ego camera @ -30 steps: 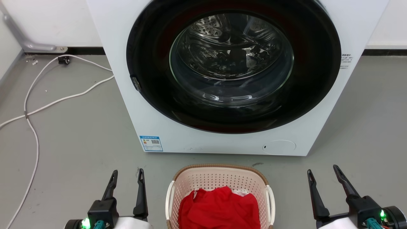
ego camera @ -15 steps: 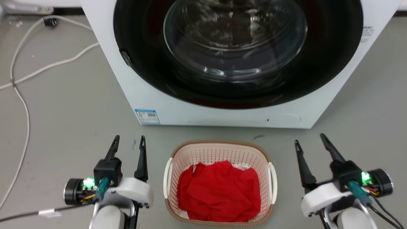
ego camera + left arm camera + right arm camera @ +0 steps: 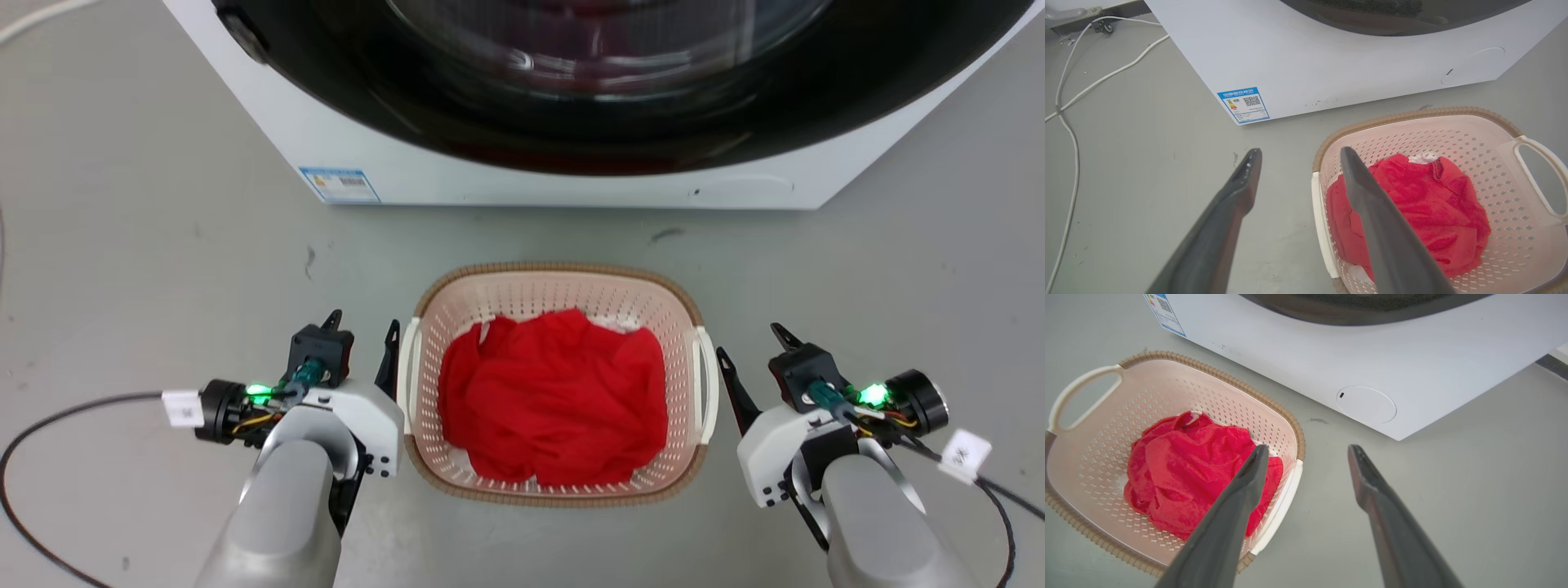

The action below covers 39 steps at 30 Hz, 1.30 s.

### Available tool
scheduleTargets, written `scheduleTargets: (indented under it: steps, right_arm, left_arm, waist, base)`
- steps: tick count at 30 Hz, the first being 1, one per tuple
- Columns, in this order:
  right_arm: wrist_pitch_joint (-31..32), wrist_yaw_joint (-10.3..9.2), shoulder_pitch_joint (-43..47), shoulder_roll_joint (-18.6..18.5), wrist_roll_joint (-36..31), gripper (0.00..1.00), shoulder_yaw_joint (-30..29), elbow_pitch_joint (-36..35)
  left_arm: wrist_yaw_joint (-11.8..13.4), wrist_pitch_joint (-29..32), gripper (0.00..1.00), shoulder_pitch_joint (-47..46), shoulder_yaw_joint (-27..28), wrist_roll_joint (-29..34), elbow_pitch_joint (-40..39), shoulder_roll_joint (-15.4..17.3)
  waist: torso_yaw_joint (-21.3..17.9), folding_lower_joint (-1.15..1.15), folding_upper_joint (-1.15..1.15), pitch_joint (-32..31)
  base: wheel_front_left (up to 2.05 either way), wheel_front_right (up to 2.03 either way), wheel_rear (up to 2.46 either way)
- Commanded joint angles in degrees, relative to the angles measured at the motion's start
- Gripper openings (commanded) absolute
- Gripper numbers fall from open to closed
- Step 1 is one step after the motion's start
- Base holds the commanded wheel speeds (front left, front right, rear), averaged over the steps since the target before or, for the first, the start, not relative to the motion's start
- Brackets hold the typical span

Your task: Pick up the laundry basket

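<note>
The laundry basket (image 3: 563,287), holding a red cloth (image 3: 555,400), sits on the grey floor (image 3: 163,245) between the two grippers. The left gripper (image 3: 363,322) is spread, its inner finger just beside the basket's left handle (image 3: 411,367). The right gripper (image 3: 748,340), likewise spread, stands just outside the right handle (image 3: 704,367). The washing machine (image 3: 490,184) is beyond both pairs of fingertips

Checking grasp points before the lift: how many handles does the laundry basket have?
2. The left handle is on the laundry basket side by the left gripper; the right handle is by the right gripper. No others appear hidden.
</note>
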Motion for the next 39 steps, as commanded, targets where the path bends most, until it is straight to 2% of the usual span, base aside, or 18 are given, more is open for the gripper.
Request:
scheduleTargets:
  steps: [1, 8, 14, 24, 34, 35, 36, 37, 39]
  right_arm:
    - [-0.12, -0.04, -1.98, 0.07, -0.72, 1.00, 0.02, 2.30]
    - [1.61, -0.05, -10.47, 0.07, -0.74, 1.00, 1.73, 14.85]
    - [4.93, -0.05, -15.92, 0.07, 2.38, 1.00, 5.22, 22.06]
    - [8.33, -0.05, -20.92, 0.07, 7.34, 1.00, 9.86, 26.22]
    - [8.54, -0.05, -24.63, 0.07, 7.65, 1.00, 9.74, 27.33]
    - [8.64, -0.05, -24.84, 0.07, 7.70, 0.92, 9.76, 27.41]
    - [8.22, -0.05, -25.20, 0.07, 7.69, 0.15, 9.75, 27.26]
    - [8.13, -0.05, -25.42, 0.07, 7.65, 0.00, 9.80, 27.27]
    - [8.45, -0.06, -25.28, -0.03, 8.18, 0.00, 9.95, 27.51]
  left_arm:
    - [-0.42, -0.17, 1.00, -2.02, -0.31, 0.22, 2.16, 0.28]
    - [-2.07, 0.02, 1.00, -10.38, -1.99, -0.19, 15.40, 0.46]
    - [-2.79, 1.01, 1.00, -15.39, -3.40, -0.62, 22.07, 0.44]
    - [-3.41, 2.94, 1.00, -19.60, -5.02, -1.75, 25.36, 0.03]
    - [-3.52, 5.00, 1.00, -22.15, -7.04, -2.67, 26.25, -0.37]
    - [-3.53, 4.92, 0.32, -22.42, -7.15, -2.75, 26.22, -0.40]
    - [-3.54, 4.76, 0.00, -22.67, -7.28, -2.86, 26.24, -0.41]
    - [-3.53, 5.09, 0.00, -22.78, -7.42, -3.04, 26.25, -0.44]
    - [-3.55, 5.53, 0.00, -22.65, -7.69, -3.28, 26.32, -0.51]
  waist:
    - [-0.32, -0.01, 0.00, 3.24]
    - [-0.71, -0.01, 0.00, 9.01]
    - [-1.00, -0.01, 0.00, 13.74]
    - [-1.37, -0.01, 0.00, 20.22]
    - [-1.24, -0.01, 0.00, 24.91]
    - [-1.20, -0.01, 0.00, 25.07]
    - [-1.18, -0.01, 0.00, 25.22]
    - [-1.15, -0.01, 0.00, 25.33]
    - [-1.04, -0.01, 0.00, 25.40]
  base:
    - [0.00, 0.00, 0.00]
    - [0.00, 0.00, 0.00]
    - [0.00, 0.00, 0.00]
    - [0.00, 0.00, 0.00]
    - [0.00, 0.00, 0.00]
    - [0.00, 0.00, 0.00]
    - [0.00, 0.00, 0.00]
    - [0.00, 0.00, 0.00]
    - [0.00, 0.00, 0.00]
